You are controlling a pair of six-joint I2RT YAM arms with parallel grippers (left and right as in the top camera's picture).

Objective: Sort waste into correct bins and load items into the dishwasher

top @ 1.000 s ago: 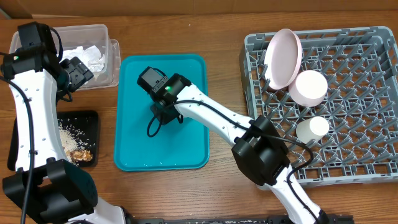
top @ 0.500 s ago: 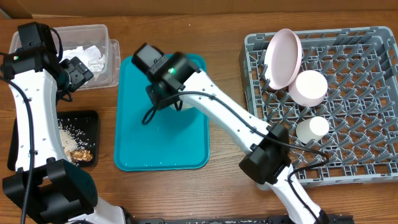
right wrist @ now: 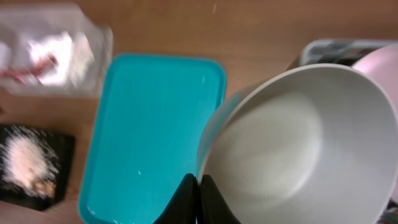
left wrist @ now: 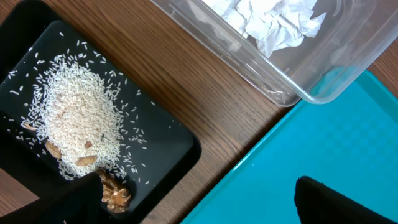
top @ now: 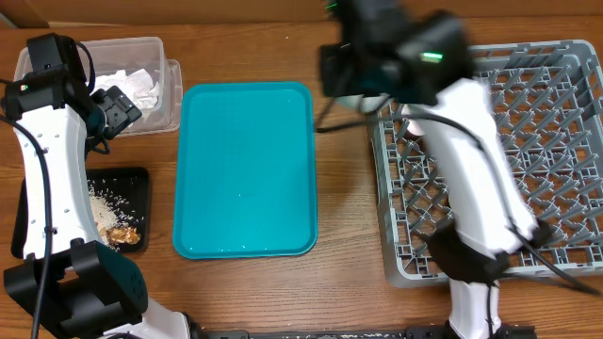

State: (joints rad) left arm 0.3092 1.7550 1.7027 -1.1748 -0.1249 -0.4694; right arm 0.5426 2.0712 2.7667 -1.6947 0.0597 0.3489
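The right gripper (right wrist: pixel 198 194) is clamped on the near rim of one white bowl (right wrist: pixel 292 149), a finger on each side of the wall. The bowl hangs in the air above the gap between the teal tray (top: pixel 245 169) and the far-left corner of the grey dish rack (top: pixel 415 254), towards the worktop's far edge. It is tilted, its open side facing the wrist camera. It is empty. One pink dish (right wrist: pixel 387 68) shows beside it at the rack.

The left gripper (left wrist: pixel 196 190) is spread wide with nothing between its fingers, above the left side.

Containers:
- one clear bin (top: pixel 170 89), far-left corner, holding crumpled white paper (left wrist: pixel 273 22)
- one black tray (left wrist: pixel 165 134), left edge, holding rice (left wrist: pixel 78 118) and brown scraps (left wrist: pixel 115 193)
- the teal tray, bare
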